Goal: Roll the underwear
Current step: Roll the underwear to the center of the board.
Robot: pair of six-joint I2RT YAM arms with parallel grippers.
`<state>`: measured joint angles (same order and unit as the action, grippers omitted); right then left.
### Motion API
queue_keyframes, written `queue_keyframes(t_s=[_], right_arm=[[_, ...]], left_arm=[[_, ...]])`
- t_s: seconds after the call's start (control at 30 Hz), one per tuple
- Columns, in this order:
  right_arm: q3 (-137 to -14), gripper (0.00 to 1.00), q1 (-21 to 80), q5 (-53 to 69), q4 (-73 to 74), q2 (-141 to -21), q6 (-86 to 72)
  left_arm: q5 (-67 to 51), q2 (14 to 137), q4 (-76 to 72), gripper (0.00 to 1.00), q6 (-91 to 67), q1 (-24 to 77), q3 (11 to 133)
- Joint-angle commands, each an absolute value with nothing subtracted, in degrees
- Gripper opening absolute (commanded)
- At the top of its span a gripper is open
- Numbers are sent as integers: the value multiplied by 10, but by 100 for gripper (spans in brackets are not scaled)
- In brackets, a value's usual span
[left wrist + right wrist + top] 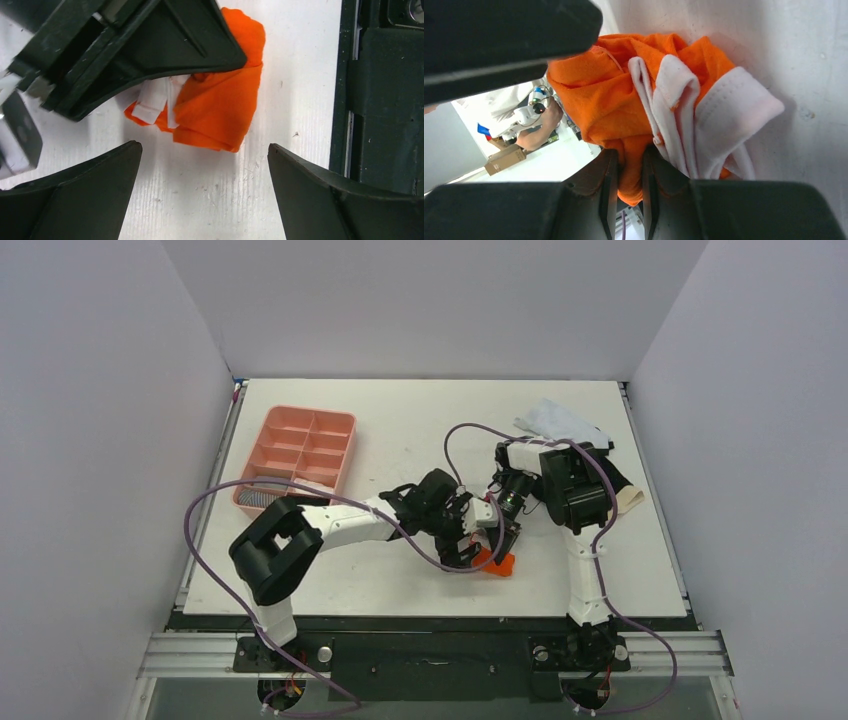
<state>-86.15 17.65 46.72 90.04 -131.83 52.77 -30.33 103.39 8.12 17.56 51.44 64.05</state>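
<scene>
Orange cloth with white stripes sits bunched into a short, loose roll near the near edge of the worktop (400, 420), a little right of centre. This orange underwear (220, 110) is where both arms meet. The right tool (626, 157) has its fingers pressed nearly together on a fold of the orange fabric, pinching it at one end of the bundle. The left tool (204, 147) hangs just above with its fingers spread wide and nothing between them.

We judge the rolling of this garment to be close to done. The roll has its shape, yet white trim spills out at one end. The next move probably calls for the right tool to let go without dragging the folds open. After that, the second garment needs attention.

We count two pieces of underwear. The black underwear (618, 475), with its beige waistband, lies unrolled at the right, partly hidden behind the right arm. One white cloth (555, 420) lies at the far right. One pink divided tray (268, 430) stands at the far left, with something grey in a near compartment. We cannot tell what it is.
</scene>
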Motion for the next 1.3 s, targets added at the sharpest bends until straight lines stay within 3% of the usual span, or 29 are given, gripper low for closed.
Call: queue_keyframes(t_s=[0.0, 0.37, 1.27], right_arm=[[-861, 0, 173, 430, 812, -1319, 529], [-841, 0, 170, 411, 762, -1305, 483], [-830, 0, 170, 402, 741, -1298, 458]], left_arm=[[-278, 1018, 59, 97, 215, 540, 647], [-210, 1051, 34, 97, 230, 581, 664], [-210, 1056, 65, 96, 271, 594, 691]])
